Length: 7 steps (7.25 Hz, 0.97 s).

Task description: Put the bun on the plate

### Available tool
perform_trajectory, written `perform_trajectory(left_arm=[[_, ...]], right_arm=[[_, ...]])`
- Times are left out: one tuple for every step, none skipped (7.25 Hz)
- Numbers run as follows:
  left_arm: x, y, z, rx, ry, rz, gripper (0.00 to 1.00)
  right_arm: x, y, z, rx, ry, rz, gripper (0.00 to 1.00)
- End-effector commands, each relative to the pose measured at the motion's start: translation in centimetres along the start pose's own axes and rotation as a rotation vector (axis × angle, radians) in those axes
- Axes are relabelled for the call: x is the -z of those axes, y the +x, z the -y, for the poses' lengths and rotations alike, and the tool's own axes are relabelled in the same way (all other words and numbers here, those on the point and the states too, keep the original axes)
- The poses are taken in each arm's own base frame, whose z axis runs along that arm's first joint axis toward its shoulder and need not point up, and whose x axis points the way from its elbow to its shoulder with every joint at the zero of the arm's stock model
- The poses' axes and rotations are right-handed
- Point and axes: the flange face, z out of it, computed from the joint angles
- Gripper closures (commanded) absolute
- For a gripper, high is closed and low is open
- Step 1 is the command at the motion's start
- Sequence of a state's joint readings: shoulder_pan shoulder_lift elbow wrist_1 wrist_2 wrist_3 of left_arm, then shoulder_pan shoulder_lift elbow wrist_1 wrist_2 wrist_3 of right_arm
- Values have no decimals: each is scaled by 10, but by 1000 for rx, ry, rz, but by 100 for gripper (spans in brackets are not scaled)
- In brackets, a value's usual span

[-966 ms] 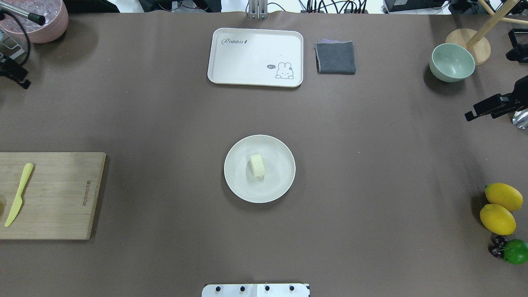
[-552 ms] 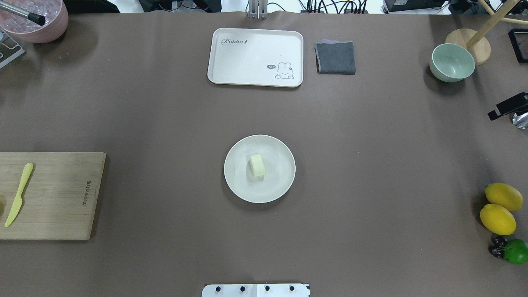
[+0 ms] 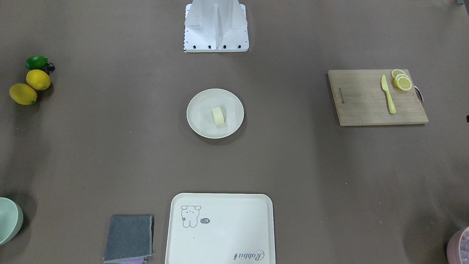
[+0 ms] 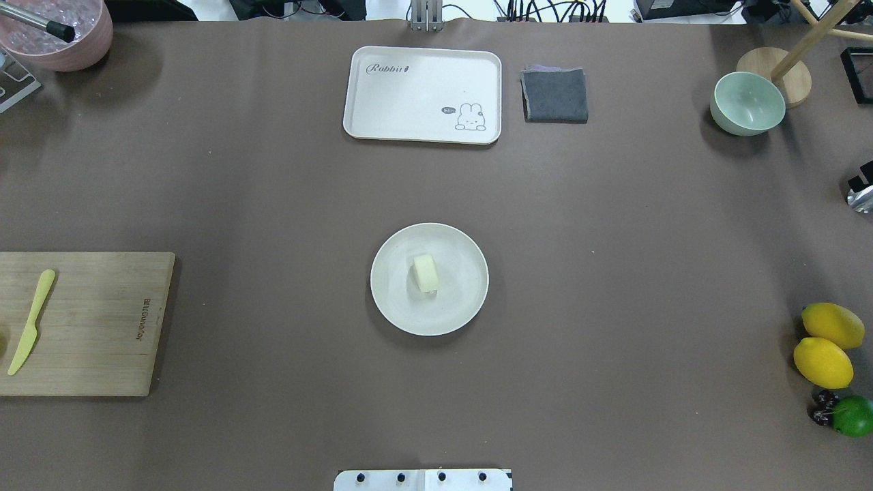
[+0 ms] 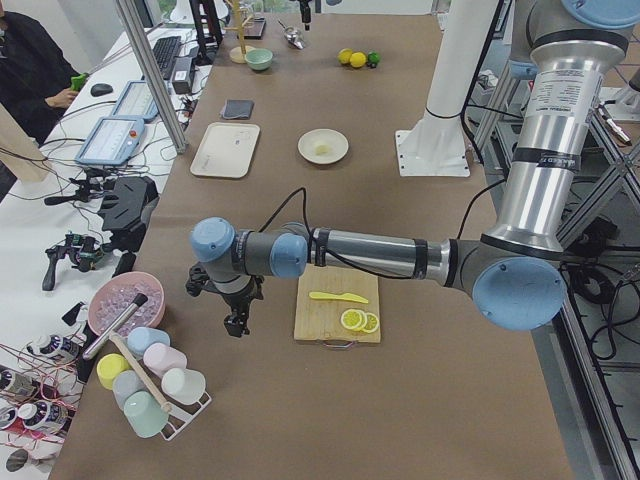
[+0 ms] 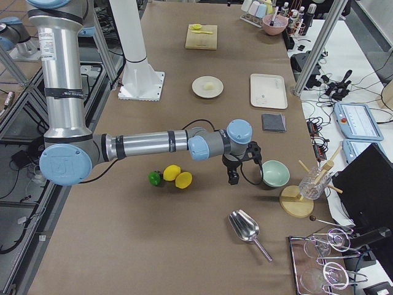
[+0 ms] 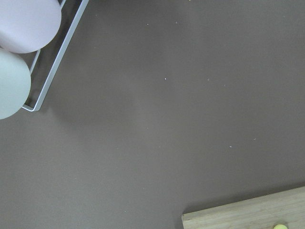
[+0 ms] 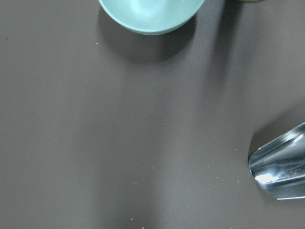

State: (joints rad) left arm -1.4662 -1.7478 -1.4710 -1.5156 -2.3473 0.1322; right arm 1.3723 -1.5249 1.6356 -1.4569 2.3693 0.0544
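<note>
The pale cream bun (image 4: 425,273) lies near the middle of the round off-white plate (image 4: 458,308) at the table's centre; the front-facing view shows the same bun (image 3: 218,116) on the plate (image 3: 199,125). Neither gripper is near it. My left gripper (image 5: 237,325) hangs over bare table at the far left end, between the cutting board and a cup rack. My right gripper (image 6: 233,179) hangs at the far right end beside the green bowl. Only side views show them properly, so I cannot tell whether they are open or shut.
A cream tray (image 4: 423,94) and a grey cloth (image 4: 554,95) lie at the far edge. The green bowl (image 4: 747,103), lemons (image 4: 825,344) and a metal scoop (image 6: 249,230) are on the right. A cutting board (image 4: 89,324) with a yellow knife (image 4: 31,320) and lemon slices (image 3: 402,80) is on the left.
Both arms have drawn outward: the left gripper has left the overhead view's left edge and the right one has slid almost off its right edge. Bun and plate are unmoved.
</note>
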Motion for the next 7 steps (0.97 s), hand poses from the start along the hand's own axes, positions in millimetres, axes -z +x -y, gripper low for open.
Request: perform_trajectory(left_arm=[[2, 3, 3, 3, 3, -4, 3], [2, 3, 4, 0, 4, -4, 3], [3, 4, 5, -1, 6, -4, 3], [1, 4, 7, -1, 2, -4, 3], [2, 7, 8, -6, 5, -5, 2], [4, 8, 8, -8, 7, -7, 3], [7, 11, 13, -13, 14, -6, 2]], right_arm=[[8, 17, -4, 39, -2, -9, 0], [13, 22, -5, 38, -1, -9, 0], [13, 24, -7, 34, -2, -6, 0], [14, 22, -6, 33, -1, 3, 0], [19, 18, -4, 17, -14, 8, 0], [21, 18, -2, 15, -12, 7, 0], [19, 20, 0, 11, -18, 6, 0]])
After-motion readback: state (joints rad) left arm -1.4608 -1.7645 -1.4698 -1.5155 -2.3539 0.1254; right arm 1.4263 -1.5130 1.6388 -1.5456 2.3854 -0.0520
